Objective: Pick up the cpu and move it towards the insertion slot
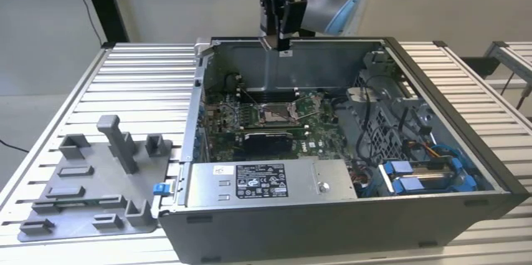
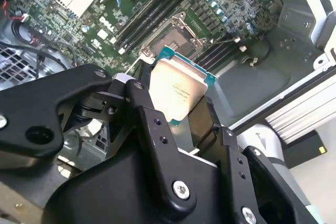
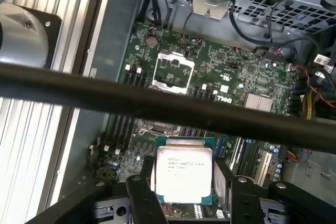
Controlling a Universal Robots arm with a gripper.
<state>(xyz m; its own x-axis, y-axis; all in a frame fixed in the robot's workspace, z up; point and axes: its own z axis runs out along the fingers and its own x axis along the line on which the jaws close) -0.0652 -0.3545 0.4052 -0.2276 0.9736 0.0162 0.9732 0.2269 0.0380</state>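
The cpu (image 3: 185,174), a flat square chip with a pale silvery top and teal rim, sits clamped between the black fingers (image 3: 140,192) in both wrist views; it also appears as cpu (image 2: 176,90). My gripper (image 1: 277,43) hangs high over the rear edge of the open computer case, shut on the chip. The insertion slot (image 1: 275,113) is a shiny metal-framed socket on the green board, well below and apart from the chip. Both wrist views show this slot (image 2: 173,38) (image 3: 172,72) beyond the held chip.
A grey fixture tray (image 1: 96,184) with upright blocks lies on the ribbed table at the exterior view's left. Inside the case are a silver power supply (image 1: 258,181), blue drive brackets (image 1: 428,174), cables and long black memory slots (image 2: 152,11). A dark bar (image 3: 157,103) crosses the first wrist view.
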